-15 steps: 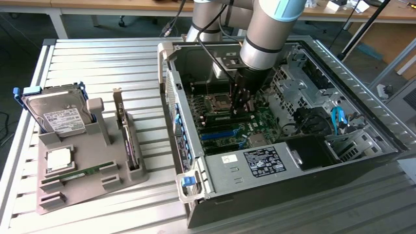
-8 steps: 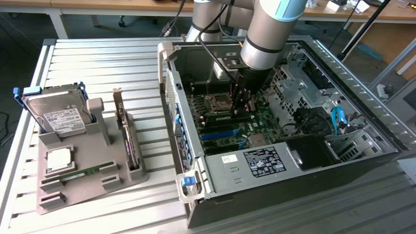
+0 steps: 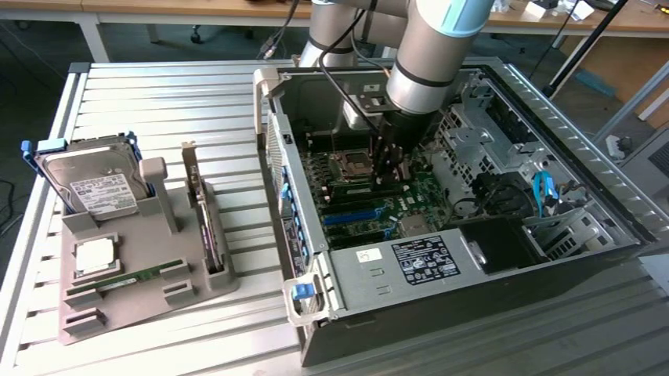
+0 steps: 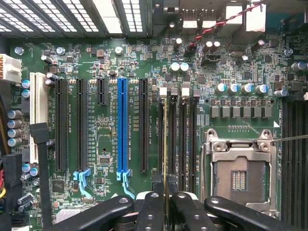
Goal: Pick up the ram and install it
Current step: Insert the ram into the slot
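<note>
You're working in a robotics lab or engineering workshop. Your grey robot arm with the pale blue joint cap (image 3: 439, 39) reaches into an open black desktop computer case (image 3: 569, 125) lying on its side. Its black gripper (image 4: 166, 199) hangs over the green motherboard with blue and black slots (image 4: 110, 62). The case sits on a table of ribbed aluminium slats (image 3: 157, 86). Beside it, a grey moulded fixture tray (image 3: 209, 286) props up a silver hard drive with blue rails (image 3: 94, 188). Behind stand wood-topped workbenches on white legs (image 3: 188, 8), one carrying small items.
</note>
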Robot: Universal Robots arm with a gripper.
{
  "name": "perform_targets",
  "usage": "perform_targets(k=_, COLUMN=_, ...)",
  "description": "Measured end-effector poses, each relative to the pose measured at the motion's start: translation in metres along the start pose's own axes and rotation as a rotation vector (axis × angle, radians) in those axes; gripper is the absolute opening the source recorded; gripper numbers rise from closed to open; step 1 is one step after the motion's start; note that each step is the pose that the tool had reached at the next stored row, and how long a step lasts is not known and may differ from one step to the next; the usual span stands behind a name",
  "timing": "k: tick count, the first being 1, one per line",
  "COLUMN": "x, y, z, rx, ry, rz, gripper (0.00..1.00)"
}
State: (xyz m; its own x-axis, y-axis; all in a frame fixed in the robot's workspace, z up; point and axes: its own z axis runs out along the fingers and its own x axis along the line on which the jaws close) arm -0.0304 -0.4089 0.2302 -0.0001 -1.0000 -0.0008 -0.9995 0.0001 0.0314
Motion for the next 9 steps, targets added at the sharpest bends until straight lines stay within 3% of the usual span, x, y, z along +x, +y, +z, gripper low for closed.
perform_targets(k=9, x=-0.0001, y=0.0000, z=-0.0017, rx=0.0002, ry=-0.0003, rz=-0.006, gripper=0.13)
